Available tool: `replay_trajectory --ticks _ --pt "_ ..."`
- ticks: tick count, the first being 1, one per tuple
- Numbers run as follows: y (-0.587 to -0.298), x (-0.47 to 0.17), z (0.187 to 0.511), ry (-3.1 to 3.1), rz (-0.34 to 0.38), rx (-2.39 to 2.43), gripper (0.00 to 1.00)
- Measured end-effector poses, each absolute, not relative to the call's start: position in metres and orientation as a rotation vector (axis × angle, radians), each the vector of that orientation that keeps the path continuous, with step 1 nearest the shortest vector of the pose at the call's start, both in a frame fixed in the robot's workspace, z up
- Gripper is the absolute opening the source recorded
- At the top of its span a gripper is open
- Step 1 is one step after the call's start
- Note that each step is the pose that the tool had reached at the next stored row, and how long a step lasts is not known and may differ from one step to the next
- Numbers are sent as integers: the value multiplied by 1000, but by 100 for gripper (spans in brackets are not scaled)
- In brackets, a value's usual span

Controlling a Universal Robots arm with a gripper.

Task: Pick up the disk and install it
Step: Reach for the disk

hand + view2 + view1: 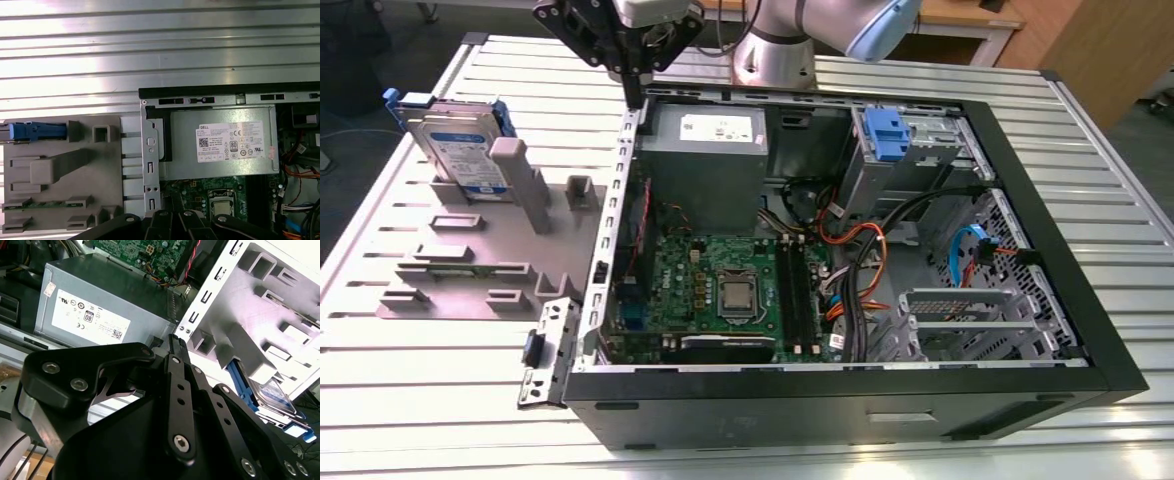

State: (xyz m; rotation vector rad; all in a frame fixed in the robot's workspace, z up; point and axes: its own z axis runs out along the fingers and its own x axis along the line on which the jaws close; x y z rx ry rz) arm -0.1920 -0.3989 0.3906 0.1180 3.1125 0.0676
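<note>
The disk point(458, 150) stands on edge in a grey holder plate point(454, 265) at the exterior view's left, beside the open computer case point(854, 390). It is silver with a white-and-blue label and a blue frame. In the second wrist view the disk point(272, 392) shows behind the holder's posts, and in the first wrist view its blue edge point(37, 131) shows from above. My gripper point(636, 98) hangs above the case's far left corner, to the right of the disk and apart from it. Its black fingers point(175, 347) meet at the tip with nothing between them.
Inside the case sit a grey power supply box point(707, 140) with a white sticker, a green motherboard point(720, 290), loose cables point(867, 250) and a blue bracket point(887, 135) in the drive bay. The case and holder rest on a ribbed metal table point(427, 400).
</note>
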Motion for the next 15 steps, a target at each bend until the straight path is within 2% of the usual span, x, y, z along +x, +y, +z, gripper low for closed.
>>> replay_trajectory --ticks 15 --pt "-399 -196 391 3112 68 118 11"
